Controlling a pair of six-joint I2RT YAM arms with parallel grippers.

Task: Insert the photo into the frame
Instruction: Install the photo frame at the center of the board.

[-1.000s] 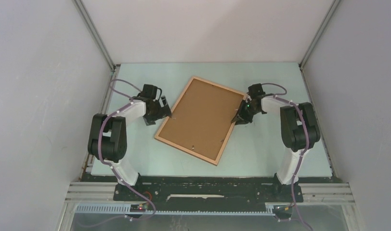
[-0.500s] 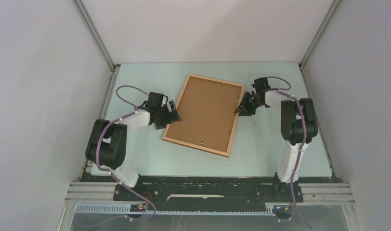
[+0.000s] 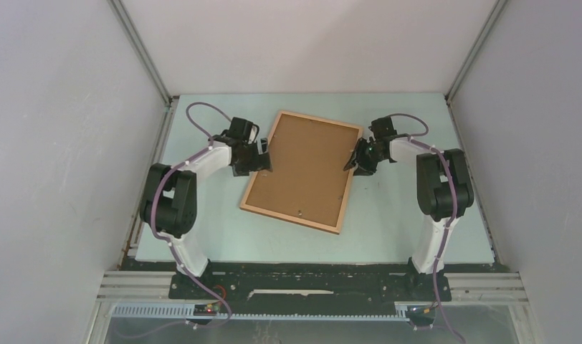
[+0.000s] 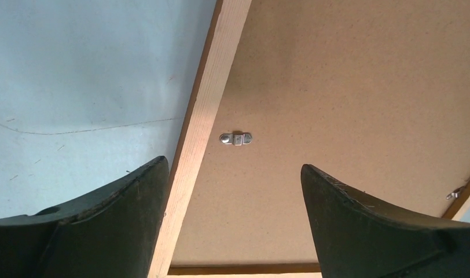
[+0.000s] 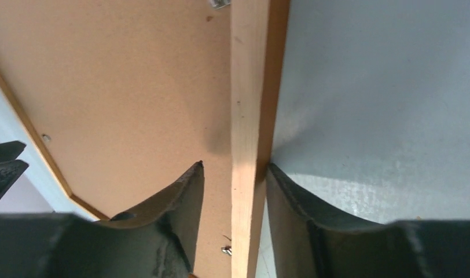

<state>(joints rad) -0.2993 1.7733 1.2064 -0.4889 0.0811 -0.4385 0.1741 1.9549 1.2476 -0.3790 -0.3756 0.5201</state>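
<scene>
The frame (image 3: 292, 217) lies face down in the middle of the table with the brown backing board (image 3: 302, 168) in it. The photo is not in view. My left gripper (image 3: 263, 159) is open and straddles the frame's left rail (image 4: 212, 104), one finger over the table and the other over the board, near a metal turn clip (image 4: 235, 138). My right gripper (image 3: 352, 163) straddles the right rail (image 5: 244, 87) with its jaws narrowly apart. Its outer finger (image 5: 290, 197) touches the rail's side and its inner finger (image 5: 180, 197) stands off over the board.
The pale green table (image 3: 388, 215) is walled in by grey panels on the left, back and right. More turn clips show on the board's edges (image 3: 300, 212). Bare table lies in front of the frame and on both sides of it.
The frame has turned to lie squarer to the table. My left gripper has moved up along the left rail. My right gripper has moved a little farther back with the right rail.
</scene>
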